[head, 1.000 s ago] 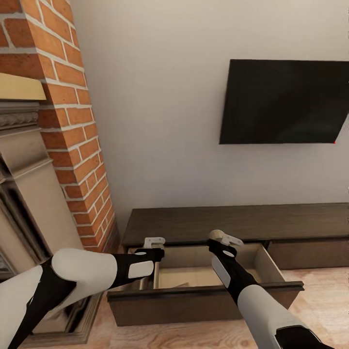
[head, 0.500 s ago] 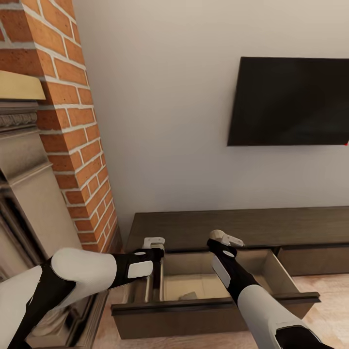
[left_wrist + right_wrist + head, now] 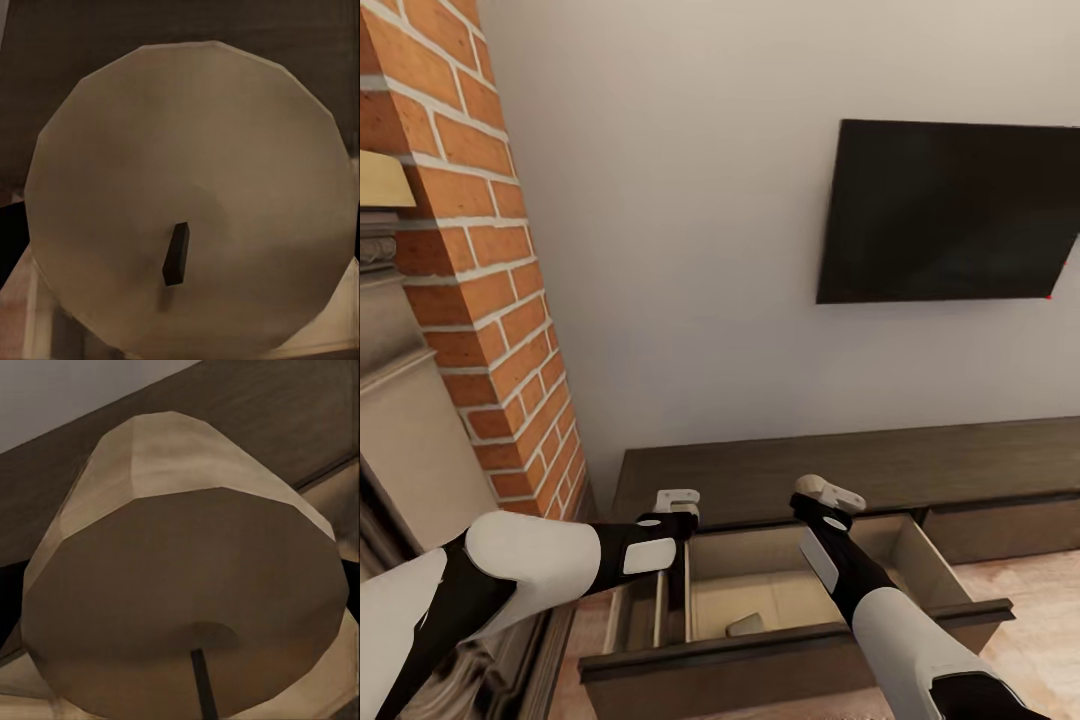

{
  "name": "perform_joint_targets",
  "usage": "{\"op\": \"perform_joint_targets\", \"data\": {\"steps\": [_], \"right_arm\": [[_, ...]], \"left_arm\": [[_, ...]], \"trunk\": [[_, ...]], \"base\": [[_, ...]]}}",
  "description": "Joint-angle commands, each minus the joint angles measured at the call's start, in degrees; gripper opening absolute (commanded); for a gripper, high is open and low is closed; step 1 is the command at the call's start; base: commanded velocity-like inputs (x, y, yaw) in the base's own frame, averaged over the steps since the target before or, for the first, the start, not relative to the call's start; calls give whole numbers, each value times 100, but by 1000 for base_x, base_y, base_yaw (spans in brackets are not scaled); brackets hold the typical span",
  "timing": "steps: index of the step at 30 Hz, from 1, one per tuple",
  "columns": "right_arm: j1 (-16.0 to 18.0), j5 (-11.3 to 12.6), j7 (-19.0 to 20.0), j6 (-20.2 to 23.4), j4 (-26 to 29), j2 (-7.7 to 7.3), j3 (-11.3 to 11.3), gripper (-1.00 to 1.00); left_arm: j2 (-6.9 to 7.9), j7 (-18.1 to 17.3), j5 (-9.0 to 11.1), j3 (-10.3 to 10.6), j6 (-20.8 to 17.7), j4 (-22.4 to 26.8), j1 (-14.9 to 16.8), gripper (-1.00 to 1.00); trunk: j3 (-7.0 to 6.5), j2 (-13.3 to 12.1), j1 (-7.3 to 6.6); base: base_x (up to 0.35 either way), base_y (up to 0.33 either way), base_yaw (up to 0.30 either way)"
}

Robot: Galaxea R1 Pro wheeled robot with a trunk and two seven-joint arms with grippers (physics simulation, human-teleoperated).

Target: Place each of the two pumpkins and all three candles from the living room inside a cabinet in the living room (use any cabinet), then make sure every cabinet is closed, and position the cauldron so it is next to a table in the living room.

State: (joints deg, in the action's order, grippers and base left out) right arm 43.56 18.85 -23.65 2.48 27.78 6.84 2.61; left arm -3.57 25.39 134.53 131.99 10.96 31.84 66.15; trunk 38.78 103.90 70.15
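A pale wall (image 3: 690,230) takes up most of the head view, with a brick fireplace (image 3: 470,290) at its left and a black TV (image 3: 950,210) mounted at the right. Below them runs the long dark-brown cabinet (image 3: 840,465), standing on a light wood floor (image 3: 1030,610). Its left drawer (image 3: 780,640) is pulled out, showing a tan inside with a small pale object (image 3: 745,625) lying near the front wall; what that is cannot be told.

Both arms reach over the open drawer. The left gripper (image 3: 678,498) hangs above the drawer's left end and is closed around a candle (image 3: 187,195), whose pale round top with a short dark wick faces the left wrist camera. The right gripper (image 3: 828,492) hangs above the drawer's middle, close to the cabinet's top edge, and is closed around a second candle (image 3: 180,585), seen tilted in the right wrist view with its wick at the near edge.
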Motion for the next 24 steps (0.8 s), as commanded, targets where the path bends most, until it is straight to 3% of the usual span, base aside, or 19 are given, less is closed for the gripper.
{"op": "perform_joint_targets", "data": {"steps": [1,9,21,24], "right_arm": [[4,22,-37,25,8,-4,16,-100],[4,21,-35,24,8,-7,-1,-100],[4,5,-35,10,8,-5,7,-100],[4,-27,-31,-193,8,-7,17,-100]], "left_arm": [[-3,1,47,46,47,15,12,-100],[-3,1,47,46,44,15,12,-100],[-3,1,47,55,43,15,12,-100],[-4,1,47,79,55,15,12,-100]], "trunk": [[2,3,0],[-29,3,0],[-34,3,0],[-34,3,0]], "base": [[2,2,-273],[4,1,-224],[245,56,-18],[31,1,0]]}}
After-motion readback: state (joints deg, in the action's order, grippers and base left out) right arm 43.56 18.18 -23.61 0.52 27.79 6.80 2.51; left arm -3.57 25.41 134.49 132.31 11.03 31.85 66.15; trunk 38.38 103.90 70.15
